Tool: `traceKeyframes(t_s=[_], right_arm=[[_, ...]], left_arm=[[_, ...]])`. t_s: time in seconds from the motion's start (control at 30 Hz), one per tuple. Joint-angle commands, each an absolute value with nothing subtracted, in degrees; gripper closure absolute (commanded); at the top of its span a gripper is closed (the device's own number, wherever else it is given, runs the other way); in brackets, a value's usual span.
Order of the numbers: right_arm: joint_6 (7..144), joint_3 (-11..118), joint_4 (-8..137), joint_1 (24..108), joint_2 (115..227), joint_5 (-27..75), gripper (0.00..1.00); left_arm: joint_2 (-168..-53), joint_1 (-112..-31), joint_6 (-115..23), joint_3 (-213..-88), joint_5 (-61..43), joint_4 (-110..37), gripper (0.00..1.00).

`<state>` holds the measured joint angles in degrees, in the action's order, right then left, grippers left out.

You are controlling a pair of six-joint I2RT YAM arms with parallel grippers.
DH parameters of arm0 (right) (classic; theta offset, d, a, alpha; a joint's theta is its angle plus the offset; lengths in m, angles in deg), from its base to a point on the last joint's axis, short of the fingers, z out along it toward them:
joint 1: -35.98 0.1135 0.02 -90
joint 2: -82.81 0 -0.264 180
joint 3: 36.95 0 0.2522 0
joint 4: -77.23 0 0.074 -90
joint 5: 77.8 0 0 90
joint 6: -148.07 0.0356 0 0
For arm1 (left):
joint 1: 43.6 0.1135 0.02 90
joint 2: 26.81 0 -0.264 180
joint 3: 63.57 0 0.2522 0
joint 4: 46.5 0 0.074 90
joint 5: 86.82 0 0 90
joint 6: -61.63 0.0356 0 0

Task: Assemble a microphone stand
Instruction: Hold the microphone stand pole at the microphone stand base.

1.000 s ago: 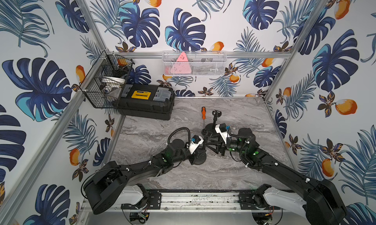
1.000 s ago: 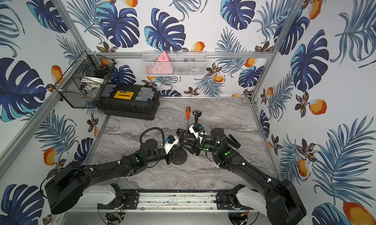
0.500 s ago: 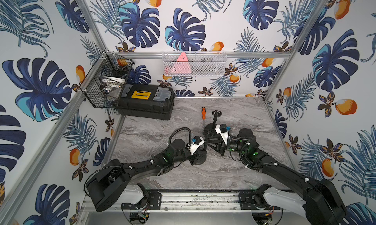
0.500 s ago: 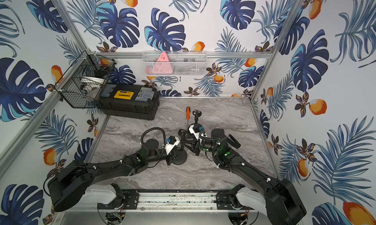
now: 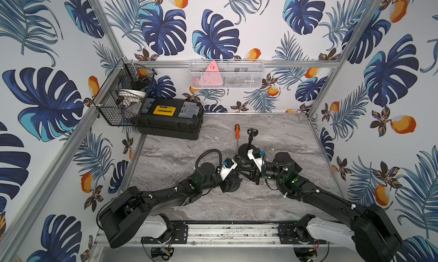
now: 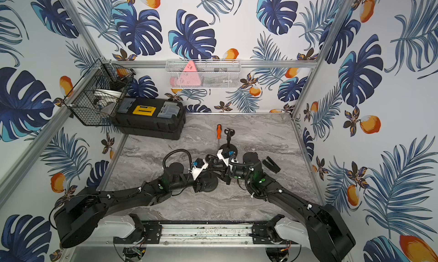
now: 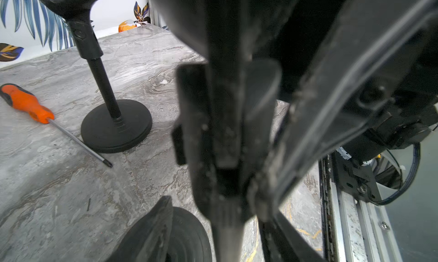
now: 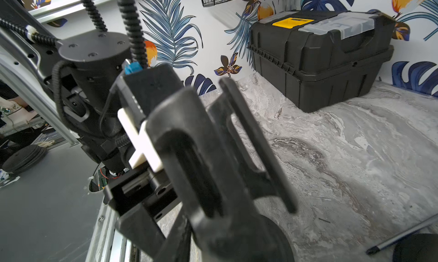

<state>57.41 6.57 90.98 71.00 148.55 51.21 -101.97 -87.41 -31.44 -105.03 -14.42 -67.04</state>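
Observation:
A black round base (image 5: 233, 187) lies mid-table, and a short pole (image 7: 225, 239) topped by a microphone clip (image 8: 213, 142) is held in the air above it. My right gripper (image 5: 242, 172) comes in from the right and is shut on the clip. My left gripper (image 7: 218, 237) is open. Its fingers (image 7: 151, 230) stand on either side of the pole well above the base (image 7: 189, 239), with table showing in the gaps. Behind, an assembled microphone stand (image 5: 246, 149) stands upright beside an orange-handled screwdriver (image 5: 236, 132). Both also show in the left wrist view, the stand (image 7: 116, 128) and the screwdriver (image 7: 26, 103).
A black toolbox (image 5: 169, 118) sits at the back left under a black wire basket (image 5: 123, 92). A white mesh shelf (image 5: 226, 73) hangs on the back wall. A loose black clip (image 6: 272, 164) lies right of the right arm. The metal rail (image 5: 232, 230) runs along the front.
My left gripper has opened and let go of the pole. My right gripper closed further on the clip about half a second ago. Both arms have hardly moved.

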Motion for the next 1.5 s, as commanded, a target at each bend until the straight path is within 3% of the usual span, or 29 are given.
traceKeyframes(t_s=[0.0,0.17,0.73,1.47], right_arm=[[54.6,4.3,100.4,72.2,149.3,49.2,1.0],[53.7,3.7,103.9,72.3,151.7,46.2,1.0],[49.3,1.7,117.1,73.9,163.1,42.1,1.0],[47.4,3.4,116.1,74.2,166.2,42.4,1.0]], left_arm=[[-101.0,-87.3,-30.2,-104.2,-10.6,-69.4,0.32],[-101.8,-86.0,-30.9,-104.3,-11.2,-67.8,0.31],[-103.6,-80.3,-33.4,-99.3,-13.2,-72.8,0.42],[-105.2,-80.3,-32.6,-100.7,-14.7,-72.8,0.43]])
